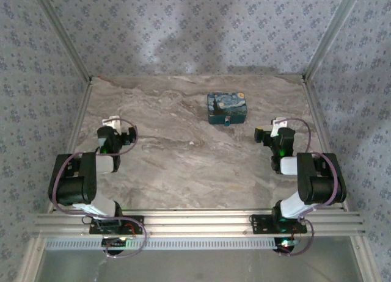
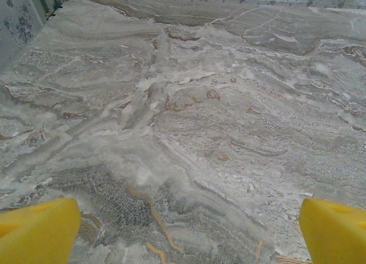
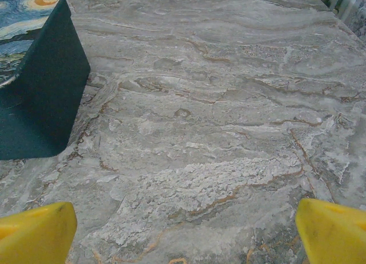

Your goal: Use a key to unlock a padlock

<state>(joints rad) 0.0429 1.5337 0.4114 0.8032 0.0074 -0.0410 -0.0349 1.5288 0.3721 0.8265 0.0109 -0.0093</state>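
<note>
Padlock (image 1: 228, 121), at the box's (image 1: 226, 107) front, lies 9 o'clock of the open right end effector (image 1: 272, 128); left end effector (image 1: 120, 126) open too.

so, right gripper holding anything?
No, the right gripper is wide open, with just table between its jaws.

Blue box (image 1: 226, 107) with a swirling yellow night-sky print stands on the grey, marble-veined surface (image 1: 183, 172), far side, right of centre. Floral-patterned walls (image 1: 183, 32) enclose three sides. A ribbed aluminium rail (image 1: 201, 221) runs along the near edge.
</note>
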